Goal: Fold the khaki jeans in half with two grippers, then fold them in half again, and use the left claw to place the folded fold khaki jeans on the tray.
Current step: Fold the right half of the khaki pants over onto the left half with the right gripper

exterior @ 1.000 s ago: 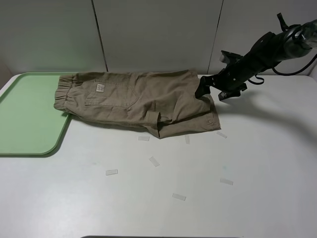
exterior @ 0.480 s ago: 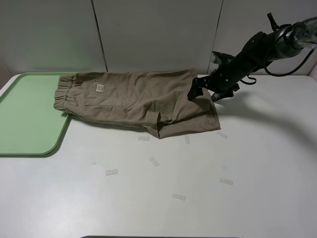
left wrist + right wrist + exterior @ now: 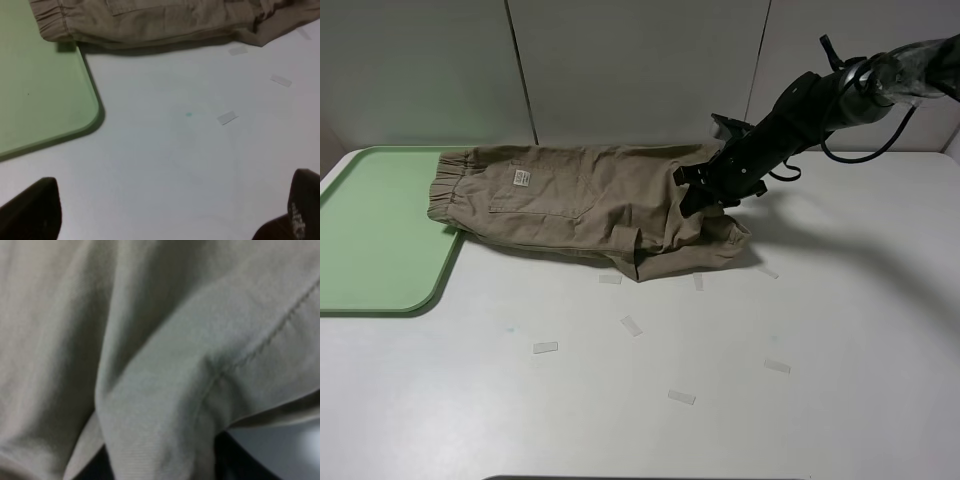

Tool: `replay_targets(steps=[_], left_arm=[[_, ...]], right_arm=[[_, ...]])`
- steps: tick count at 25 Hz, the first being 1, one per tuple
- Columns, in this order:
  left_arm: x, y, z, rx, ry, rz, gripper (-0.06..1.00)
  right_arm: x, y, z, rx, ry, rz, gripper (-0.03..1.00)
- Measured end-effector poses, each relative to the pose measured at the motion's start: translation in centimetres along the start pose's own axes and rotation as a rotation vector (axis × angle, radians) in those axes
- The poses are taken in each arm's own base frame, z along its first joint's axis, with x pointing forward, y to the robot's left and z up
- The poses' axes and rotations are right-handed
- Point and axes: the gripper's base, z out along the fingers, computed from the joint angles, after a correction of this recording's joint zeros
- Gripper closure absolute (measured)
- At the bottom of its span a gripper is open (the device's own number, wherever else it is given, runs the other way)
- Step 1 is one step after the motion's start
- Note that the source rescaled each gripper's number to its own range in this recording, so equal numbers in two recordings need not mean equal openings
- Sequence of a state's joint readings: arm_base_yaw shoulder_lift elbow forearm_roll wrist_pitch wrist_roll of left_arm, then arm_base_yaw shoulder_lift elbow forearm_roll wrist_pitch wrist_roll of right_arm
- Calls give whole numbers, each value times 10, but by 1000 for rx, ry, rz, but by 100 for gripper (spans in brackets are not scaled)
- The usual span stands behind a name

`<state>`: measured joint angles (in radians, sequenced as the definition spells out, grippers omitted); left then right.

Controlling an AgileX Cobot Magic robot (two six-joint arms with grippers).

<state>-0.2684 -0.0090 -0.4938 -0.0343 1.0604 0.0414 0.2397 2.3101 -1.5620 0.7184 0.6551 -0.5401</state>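
The khaki jeans (image 3: 570,195) lie flat along the back of the white table, their elastic waistband resting on the rim of the pale-green tray (image 3: 370,235). My right gripper (image 3: 689,203) reaches in from the right and presses into the leg end, where the cloth bunches up. In the right wrist view a fold of the khaki jeans (image 3: 150,350) fills the frame and runs down between the dark fingers of the right gripper (image 3: 165,467). The left gripper (image 3: 165,220) hovers over bare table with its jaws wide apart and nothing between them, near the tray (image 3: 40,90) and the khaki jeans (image 3: 165,17).
Several small strips of clear tape (image 3: 631,325) lie scattered on the table in front of the shorts. A grey panelled wall (image 3: 640,70) closes the back. The right arm's cable (image 3: 865,150) loops above the table's far right.
The right gripper has moved left onto the leg end and closed down on the cloth, dragging the hem leftward and bunching it. The left gripper has not changed.
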Motion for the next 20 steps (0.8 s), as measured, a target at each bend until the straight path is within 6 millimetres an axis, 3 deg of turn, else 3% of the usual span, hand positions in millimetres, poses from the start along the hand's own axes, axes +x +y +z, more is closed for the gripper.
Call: replay_targets(steps=[6,12,20], left_arm=[[0,0,0,0,0,0,-6],[0,0,0,0,0,0,-6],[0,0,0,0,0,0,-6]], right_arm=[[2,-2,0,28,19,-46,93],[4,-11,-17,62,87,-117,93],[22,-40,-41,5,258,-36,93]])
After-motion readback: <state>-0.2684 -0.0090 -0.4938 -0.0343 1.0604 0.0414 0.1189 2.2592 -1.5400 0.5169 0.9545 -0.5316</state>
